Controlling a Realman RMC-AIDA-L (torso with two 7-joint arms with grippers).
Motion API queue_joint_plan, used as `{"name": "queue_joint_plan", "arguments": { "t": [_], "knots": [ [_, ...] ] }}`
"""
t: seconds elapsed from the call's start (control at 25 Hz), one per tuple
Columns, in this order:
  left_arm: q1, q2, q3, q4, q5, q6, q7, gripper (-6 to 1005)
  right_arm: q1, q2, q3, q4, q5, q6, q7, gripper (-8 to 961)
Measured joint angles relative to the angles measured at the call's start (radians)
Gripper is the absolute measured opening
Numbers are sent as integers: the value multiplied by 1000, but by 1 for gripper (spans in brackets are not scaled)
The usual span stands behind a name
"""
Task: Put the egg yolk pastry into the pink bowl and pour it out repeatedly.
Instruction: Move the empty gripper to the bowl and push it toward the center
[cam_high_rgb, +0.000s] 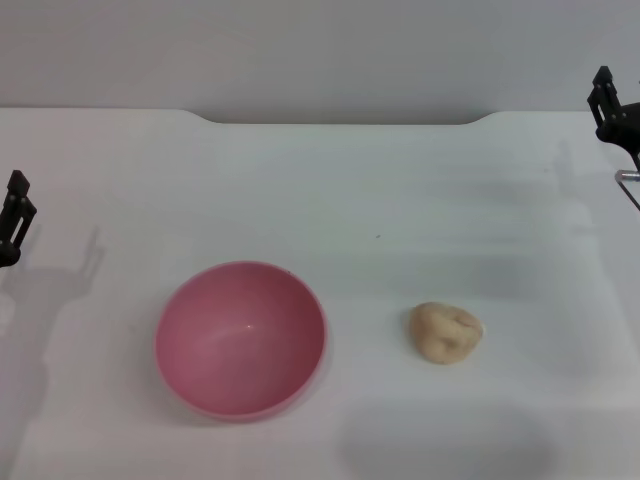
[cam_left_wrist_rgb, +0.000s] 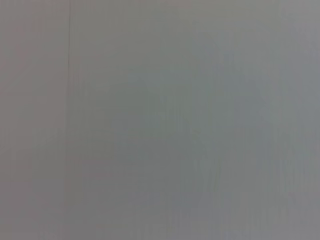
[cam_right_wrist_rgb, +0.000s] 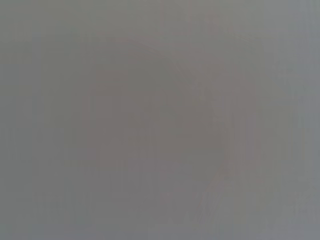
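Head view: egg yolk pastry (cam_high_rgb: 446, 332) lies on the table (cam_high_rgb: 400, 200), right of the pink bowl (cam_high_rgb: 240, 338) and apart from it; bowl empty. Right gripper (cam_high_rgb: 608, 105) sits at the far right edge, left gripper (cam_high_rgb: 14, 215) at the left edge; right gripper part open, left gripper open. Judgement: pastry lies near-left of the right gripper, on that arm's side; long axis roughly left-right.

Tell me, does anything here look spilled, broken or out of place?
Nothing stands out. The pink bowl sits upright and empty on the white table, and the egg yolk pastry lies whole beside it, apart from it. The left gripper and right gripper wait at the table's edges.
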Motion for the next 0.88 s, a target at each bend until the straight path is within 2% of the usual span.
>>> {"name": "queue_joint_plan", "arguments": {
  "t": [0.44, 0.68, 0.88],
  "knots": [
    [-13, -2, -4, -3, 0, 18, 2, 727, -16, -2, 3, -7, 2, -4, -3, 529],
    [-12, -1, -76, -30, 0, 42, -11, 727, -28, -3, 2, -3, 2, 1, 0, 526],
    [-48, 8, -73, 29, 44, 41, -134, 726, -37, -1, -6, 1, 1, 0, 0, 524]
  ]
}}
